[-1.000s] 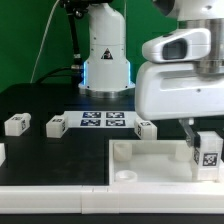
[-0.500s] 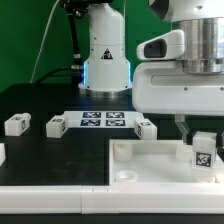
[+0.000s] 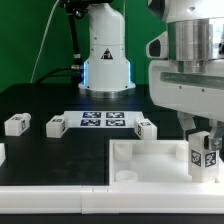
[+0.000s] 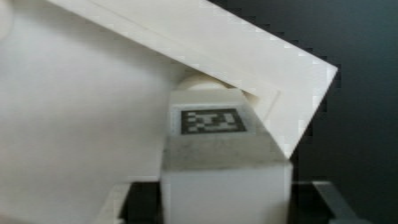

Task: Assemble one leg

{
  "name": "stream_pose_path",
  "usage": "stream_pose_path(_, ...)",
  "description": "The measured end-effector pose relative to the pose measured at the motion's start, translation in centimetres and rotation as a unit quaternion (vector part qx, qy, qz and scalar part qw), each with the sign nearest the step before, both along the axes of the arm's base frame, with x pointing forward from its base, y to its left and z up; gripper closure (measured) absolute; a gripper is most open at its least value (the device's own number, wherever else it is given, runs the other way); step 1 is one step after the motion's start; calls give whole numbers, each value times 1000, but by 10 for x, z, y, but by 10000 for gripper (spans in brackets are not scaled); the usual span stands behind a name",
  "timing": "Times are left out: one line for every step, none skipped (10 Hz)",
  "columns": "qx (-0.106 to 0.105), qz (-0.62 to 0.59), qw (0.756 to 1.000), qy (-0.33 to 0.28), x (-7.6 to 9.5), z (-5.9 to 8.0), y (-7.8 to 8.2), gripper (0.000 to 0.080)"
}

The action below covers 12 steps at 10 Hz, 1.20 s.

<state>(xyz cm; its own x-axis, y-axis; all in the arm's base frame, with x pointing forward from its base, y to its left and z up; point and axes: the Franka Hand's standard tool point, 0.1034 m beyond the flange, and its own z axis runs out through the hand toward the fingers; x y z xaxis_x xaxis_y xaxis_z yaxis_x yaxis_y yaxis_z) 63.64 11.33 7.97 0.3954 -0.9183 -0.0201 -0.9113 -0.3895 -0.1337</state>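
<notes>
My gripper (image 3: 203, 135) is shut on a leg (image 3: 204, 155), a small chunky white block with a black-and-white tag. It holds the leg upright over the corner of the wide white tray (image 3: 150, 160) at the exterior view's right. In the wrist view the leg (image 4: 222, 150) stands between my dark fingers (image 4: 146, 200), its tip close against the tray's corner rim (image 4: 267, 65). Three more legs lie on the black table: one (image 3: 15, 124) at the exterior view's left, one (image 3: 56, 125) beside it, one (image 3: 146, 128) by the tray's far edge.
The marker board (image 3: 103, 120) lies flat behind the tray. The robot base (image 3: 105, 55) stands at the back. A further white part (image 3: 1, 153) shows at the left edge. A round socket (image 3: 127, 173) sits in the tray's near rim.
My gripper has turned about its upright axis with the leg in it and shifted slightly. The leg sits at about the same height. The other legs have not moved.
</notes>
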Motion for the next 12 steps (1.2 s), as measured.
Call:
stream_pose_path(0,-3,1000,0,0,0,0,506)
stream_pose_path(8,-51,999,5,0,0,1,506)
stream_pose_path(12,-82,997,7,-1,0,1,506)
stream_pose_path(11,-67,998,6,-1,-1,1,506)
stream_pose_path(9,-55,998,5,-1,-1,2,265)
stream_pose_path(7,-37,999,4,-1,-1,6,265)
stream_pose_path(-3,42,999,-2,-1,0,7,183)
stream_pose_path(-9,103,995,-5,0,1,8,156)
stream_pose_path(-12,143,990,-5,2,3,10,156)
stream_pose_path(-20,213,977,-9,3,2,7,150)
stream_pose_path(-26,261,965,-13,3,1,5,150)
stream_pose_path(-30,300,953,-16,3,1,6,150)
